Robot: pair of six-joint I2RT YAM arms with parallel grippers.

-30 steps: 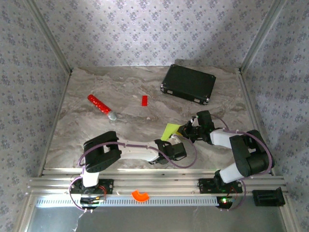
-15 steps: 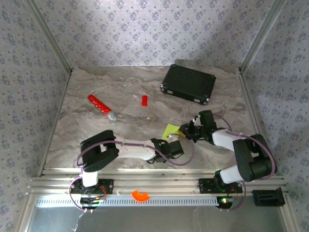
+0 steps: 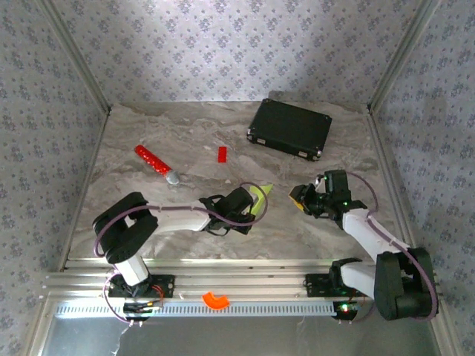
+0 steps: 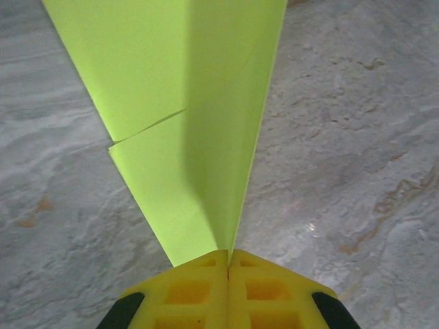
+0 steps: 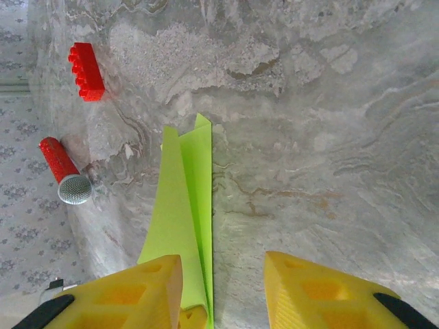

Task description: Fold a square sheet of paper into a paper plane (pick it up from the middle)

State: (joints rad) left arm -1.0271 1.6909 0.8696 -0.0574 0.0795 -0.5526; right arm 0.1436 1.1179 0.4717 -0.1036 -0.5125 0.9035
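left gripper [image 4: 228, 260] clamped tight on plane [image 4: 192, 123] (lime, creased, one narrow end pinched). right gripper [image 5: 223, 260] jaws parted, holding nothing, near plane, not touching.

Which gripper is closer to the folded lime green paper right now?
Left. The left gripper is clamped on the folded lime green paper; the right gripper hangs open off to its right.

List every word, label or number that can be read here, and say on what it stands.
None can be read: the paper, the black case, the red block and the red stick bear no legible text.
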